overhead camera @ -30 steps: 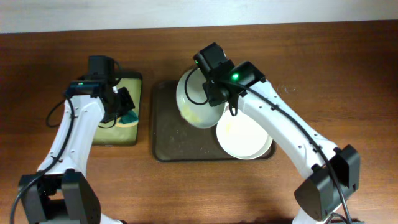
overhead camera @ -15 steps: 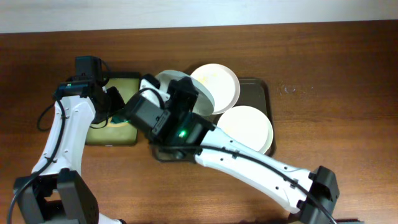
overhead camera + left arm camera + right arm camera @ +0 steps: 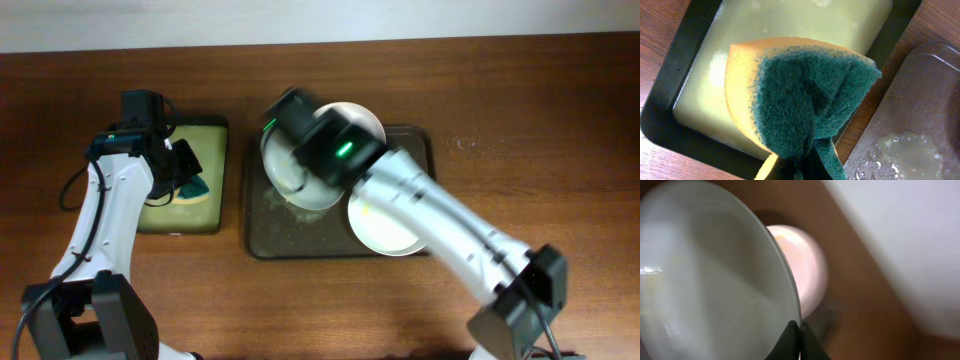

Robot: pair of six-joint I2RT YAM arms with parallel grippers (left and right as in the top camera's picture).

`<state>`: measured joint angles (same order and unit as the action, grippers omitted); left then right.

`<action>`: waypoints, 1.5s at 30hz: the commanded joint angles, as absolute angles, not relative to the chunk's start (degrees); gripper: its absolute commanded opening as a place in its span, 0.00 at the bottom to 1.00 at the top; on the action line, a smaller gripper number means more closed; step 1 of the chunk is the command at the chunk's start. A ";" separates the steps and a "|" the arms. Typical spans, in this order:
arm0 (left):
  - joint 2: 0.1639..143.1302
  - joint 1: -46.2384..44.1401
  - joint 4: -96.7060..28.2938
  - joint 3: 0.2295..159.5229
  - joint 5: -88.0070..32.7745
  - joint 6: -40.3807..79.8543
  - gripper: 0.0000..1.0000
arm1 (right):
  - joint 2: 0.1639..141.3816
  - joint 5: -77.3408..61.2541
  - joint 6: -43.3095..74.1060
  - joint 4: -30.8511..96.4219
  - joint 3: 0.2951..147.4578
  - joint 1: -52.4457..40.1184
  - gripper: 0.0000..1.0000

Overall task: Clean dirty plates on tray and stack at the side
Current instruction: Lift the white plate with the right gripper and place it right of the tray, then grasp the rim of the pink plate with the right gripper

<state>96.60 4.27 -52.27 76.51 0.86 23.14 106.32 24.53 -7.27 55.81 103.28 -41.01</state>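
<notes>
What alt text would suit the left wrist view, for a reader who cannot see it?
The left hand pinches a folded sponge, yellow with a green scouring face, above a black-rimmed tray of pale yellow-green soapy liquid. At the right edge lies a corner of the grey tray, wet with suds.

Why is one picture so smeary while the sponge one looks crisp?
Right wrist view: the background smears, probably motion blur, but the held plate is fairly sharp, with a small glint at its left. Overhead view: only the right arm is blurred. Left wrist view: the sponge is crisp.
</notes>
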 commanded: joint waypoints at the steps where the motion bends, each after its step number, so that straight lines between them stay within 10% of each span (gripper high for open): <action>1: 94.91 4.56 -52.38 76.86 1.28 22.00 0.00 | 105.21 -5.74 3.75 56.80 104.09 -25.36 0.04; 9: 94.91 4.56 -52.38 76.86 1.26 22.02 0.00 | 106.19 -21.63 3.49 58.28 100.36 18.15 0.04; 15: 94.91 4.56 -52.31 76.86 1.26 22.02 0.00 | 108.53 -21.61 3.49 48.40 87.18 29.19 0.04; 18: 94.91 4.56 -51.94 76.86 1.26 22.02 0.00 | 108.97 -21.43 3.53 41.87 80.53 29.28 0.05; 23: 94.91 4.56 -51.92 76.86 1.26 22.02 0.00 | 109.12 -25.69 3.53 40.64 79.94 29.12 0.55; 30: 94.91 4.56 -51.92 76.86 1.23 22.04 0.00 | 109.12 -36.21 3.51 36.12 79.94 10.68 0.61; 33: 94.91 4.56 -51.94 76.86 1.23 22.04 0.00 | 109.14 -25.78 4.67 31.46 79.92 0.08 0.79; 40: 94.91 4.56 -51.96 76.86 1.21 22.04 0.00 | 116.11 -2.79 16.84 24.73 79.92 -13.28 0.75; 43: 94.91 4.56 -51.94 76.86 1.23 22.04 0.00 | 118.91 -4.47 17.04 23.07 79.92 -13.28 0.40; 45: 94.91 4.56 -51.92 76.86 1.23 22.04 0.00 | 120.05 -4.95 17.04 23.09 79.92 -13.56 0.36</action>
<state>96.60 4.27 -52.07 76.51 0.84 22.98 118.93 -5.39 16.29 23.49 80.34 -13.17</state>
